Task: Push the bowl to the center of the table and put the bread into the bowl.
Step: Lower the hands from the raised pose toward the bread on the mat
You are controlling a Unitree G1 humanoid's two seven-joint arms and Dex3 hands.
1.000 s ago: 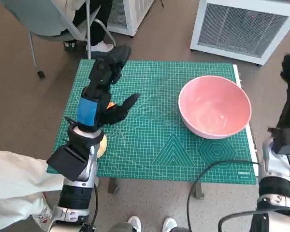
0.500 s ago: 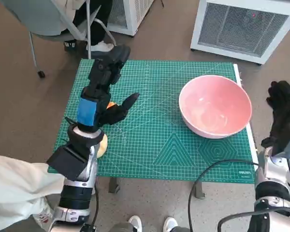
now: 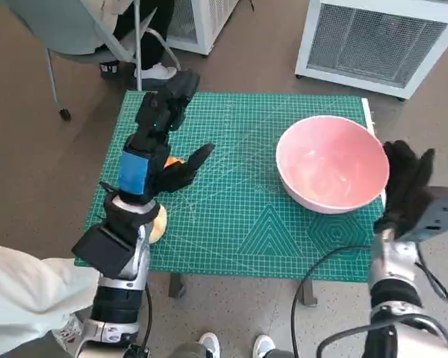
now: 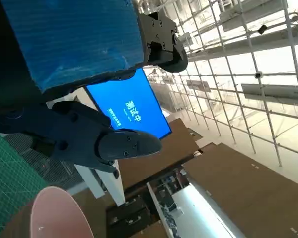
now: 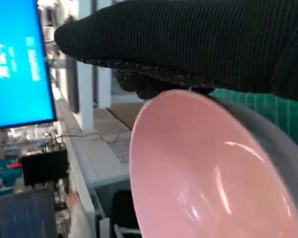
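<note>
The round pink plastic bowl (image 3: 332,163) sits at the green cutting mat's (image 3: 239,216) right side, so centre lies leftward. The gloved right hand (image 3: 405,186) is nearest, fingers spread, holding nothing, just beside the rim. The left hand (image 3: 160,145) hovers open over the orange bread (image 3: 158,224) – well apart.

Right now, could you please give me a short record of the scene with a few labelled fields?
Surface: green cutting mat covering the small table
Bowl: pink bowl, empty, upright, on the mat's right side, near the edge
Bread: mostly hidden behind the left forearm; an orange bit shows by the left robot hand
Left robot hand: left robot hand raised over the mat's left part, fingers apart, holding nothing
Right robot hand: right robot hand just off the bowl's right rim, fingers spread; contact cannot be told
Task state: bowl not yet centred, bread not in it
</note>
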